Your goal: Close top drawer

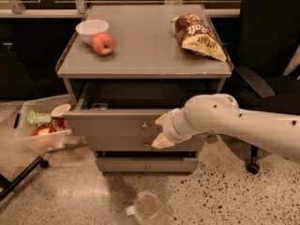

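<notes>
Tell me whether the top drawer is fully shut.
No: the top drawer stands pulled out, a dark gap behind its front, with the hand at that front beside the knob.

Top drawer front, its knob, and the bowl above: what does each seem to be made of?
Top drawer front: probably painted metal or laminate, flat matte grey. Knob: likely metal, small bright glint. Bowl: perhaps ceramic or plastic, smooth glossy white. The hand sits just beside the knob.

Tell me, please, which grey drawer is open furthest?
The top drawer: its front juts forward; the middle drawer sits shut, the bottom drawer slightly open. The gripper is at its front, beside the knob.
</notes>
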